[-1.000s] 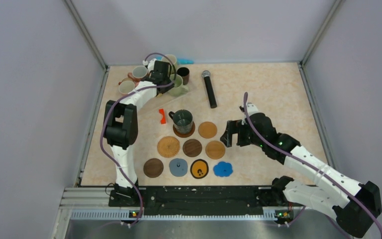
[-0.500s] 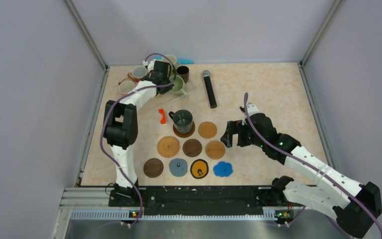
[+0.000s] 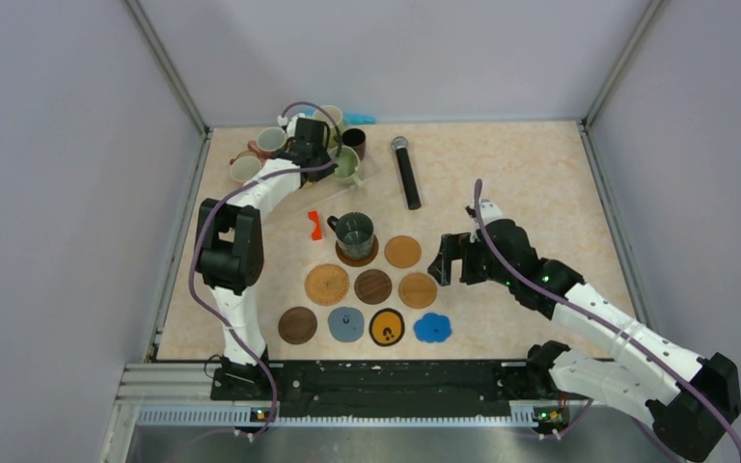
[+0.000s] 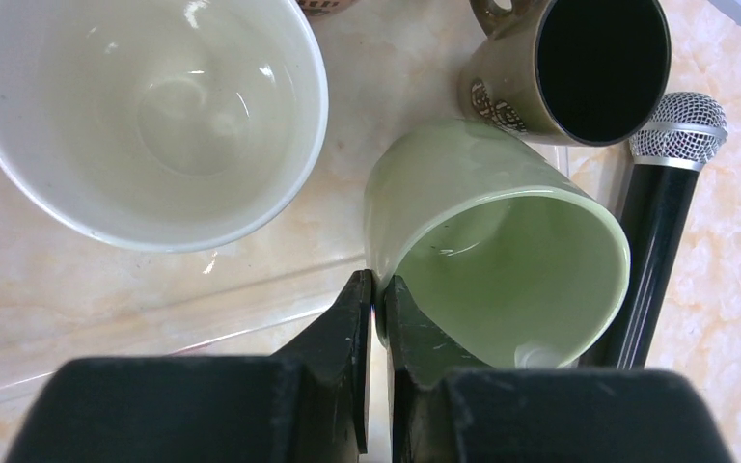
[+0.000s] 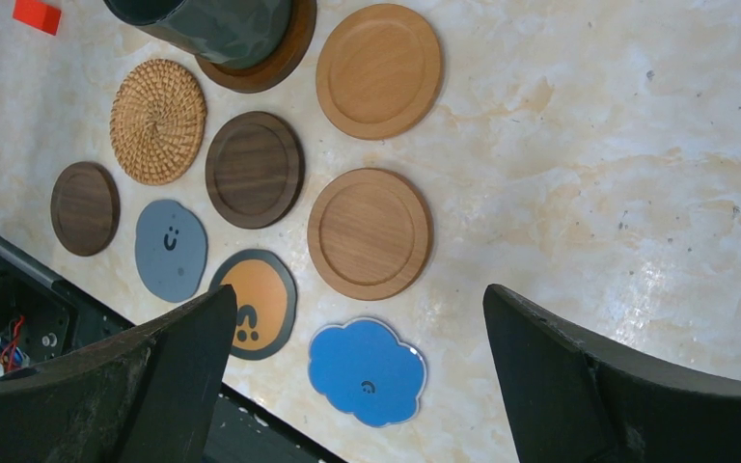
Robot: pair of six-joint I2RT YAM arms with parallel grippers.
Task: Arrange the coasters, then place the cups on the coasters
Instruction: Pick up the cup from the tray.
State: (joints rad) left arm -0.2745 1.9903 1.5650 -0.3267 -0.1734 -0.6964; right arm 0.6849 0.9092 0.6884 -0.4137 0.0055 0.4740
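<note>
Several coasters lie mid-table: woven (image 3: pixel 327 284), dark wood (image 3: pixel 373 285), two tan (image 3: pixel 402 251) (image 3: pixel 417 289), dark (image 3: pixel 297 325), grey-blue (image 3: pixel 345 323), black-and-yellow (image 3: pixel 386 327) and blue scalloped (image 3: pixel 432 327). A dark green cup (image 3: pixel 355 231) stands on a brown coaster (image 3: pixel 357 255). More cups cluster at the back left. There my left gripper (image 4: pixel 378 289) is shut on the rim wall of the tilted pale green cup (image 4: pixel 502 251), one finger inside and one outside. My right gripper (image 5: pixel 359 299) hangs open, empty, above bare table just right of the tan coasters.
A white cup (image 4: pixel 145 106) and a brown cup (image 4: pixel 579 68) stand close to the held one. The black microphone (image 3: pixel 406 172) lies just to its right. A small red-orange piece (image 3: pixel 315 225) sits left of the dark green cup. Walls enclose the table.
My left gripper's fingers have closed onto the pale green cup's rim, and the left arm's elbow has shifted a little left. The right arm has not moved.
</note>
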